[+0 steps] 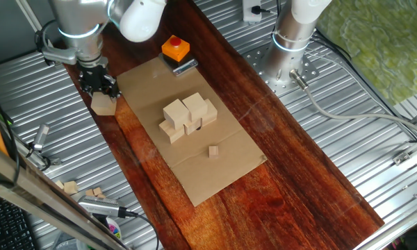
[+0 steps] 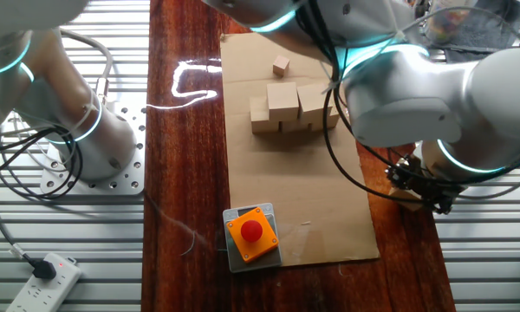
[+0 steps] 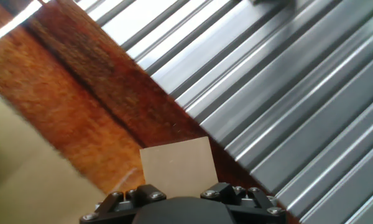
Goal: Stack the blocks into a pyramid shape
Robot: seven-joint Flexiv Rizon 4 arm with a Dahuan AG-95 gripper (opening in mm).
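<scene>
Above the table edge, fingers (image 1: 101,90) grip a block (image 1: 105,105).

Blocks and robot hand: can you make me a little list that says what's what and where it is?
pile: blocks stacked in two layers on the cardboard sheet
held block: one block above the wooden edge, in the gripper
gripper grip: closed on that block
tiny cube: small cube alone on the cardboard
button box: orange box at the cardboard's far end
</scene>
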